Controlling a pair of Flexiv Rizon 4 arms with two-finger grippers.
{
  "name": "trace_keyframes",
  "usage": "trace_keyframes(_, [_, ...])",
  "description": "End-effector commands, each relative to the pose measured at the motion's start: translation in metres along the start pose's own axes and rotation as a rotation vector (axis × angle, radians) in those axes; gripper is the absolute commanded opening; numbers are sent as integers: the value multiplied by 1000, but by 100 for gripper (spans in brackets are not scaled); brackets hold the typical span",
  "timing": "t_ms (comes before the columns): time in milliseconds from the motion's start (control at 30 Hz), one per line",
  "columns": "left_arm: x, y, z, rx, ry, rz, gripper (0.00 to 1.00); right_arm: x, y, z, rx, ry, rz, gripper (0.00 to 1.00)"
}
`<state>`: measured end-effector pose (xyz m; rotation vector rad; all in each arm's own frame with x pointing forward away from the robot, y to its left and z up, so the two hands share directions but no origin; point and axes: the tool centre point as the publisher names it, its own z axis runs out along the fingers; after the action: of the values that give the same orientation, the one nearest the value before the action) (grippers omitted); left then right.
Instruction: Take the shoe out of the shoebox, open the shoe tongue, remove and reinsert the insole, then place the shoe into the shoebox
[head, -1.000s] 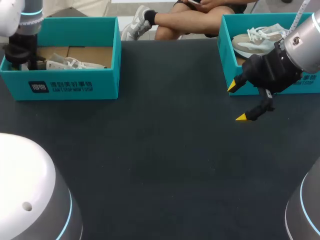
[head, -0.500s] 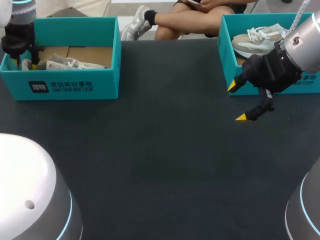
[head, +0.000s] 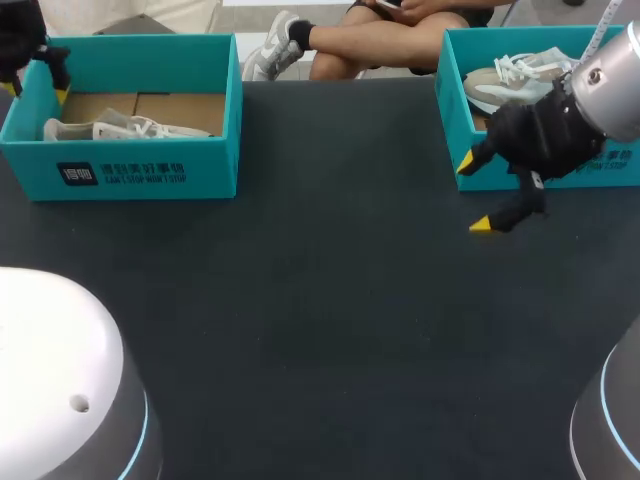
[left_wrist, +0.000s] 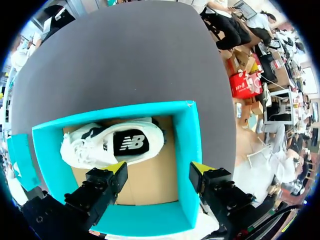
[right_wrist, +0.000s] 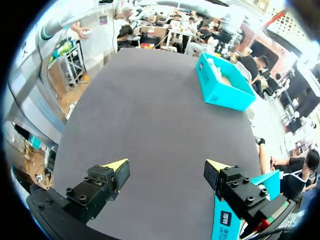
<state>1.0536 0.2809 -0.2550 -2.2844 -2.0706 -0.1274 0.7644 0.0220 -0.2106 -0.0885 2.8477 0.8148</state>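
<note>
Upper-left shoebox (head: 150, 170) was teal with a dark print patch on its front wall and a brown cardboard floor; upper-right shoebox (head: 451, 105) was the same teal. White shoe (left_wrist: 112, 145) had a black insole, off-white shoe (head: 505, 85) was plain. Table (head: 320, 320) was flat dark grey; left gripper (left_wrist: 160, 169) and right gripper (right_wrist: 166, 165) were black, tips yellow.

This is a robotics lab bench. A matte, dark grey counter (head: 320, 300) carries a teal cardboard shoebox (head: 130, 175) at its far left corner and a second teal shoebox (head: 452, 120) at its far right corner. Two white-and-grey robot arms with glowing blue joint rings flank the counter, the left arm (head: 60, 390) and the right arm (head: 612, 70). The right arm's black, yellow-tipped end effector (head: 473, 196) hangs over the counter with its fingers spread.
</note>
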Motion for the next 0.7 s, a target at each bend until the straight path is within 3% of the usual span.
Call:
trace_keyframes(33, [-8, -30, -34, -21, -6, -1, 83, -42, 0, 8, 13, -31, 95, 100])
trace_keyframes(200, [-20, -52, -51, -47, -22, 27, 89, -88, -8, 1, 27, -119, 283, 100])
trace_keyframes(267, [-22, -58, -56, -52, -28, 30, 100, -103, -12, -3, 54, -148, 338, 100])
trace_keyframes(433, [-24, -70, -70, -71, -46, 53, 100, -146, -37, -25, 61, -367, 653, 100])
trace_keyframes(467, [-24, -70, -70, -71, -46, 53, 100, -151, -45, -31, 65, -402, 699, 100])
trace_keyframes(500, [-24, -70, -70, -71, -46, 53, 100, -155, -52, -36, 22, -436, 745, 100])
trace_keyframes(700, [-24, -70, -70, -71, -46, 53, 100, -155, -52, -36, 22, -436, 745, 100])
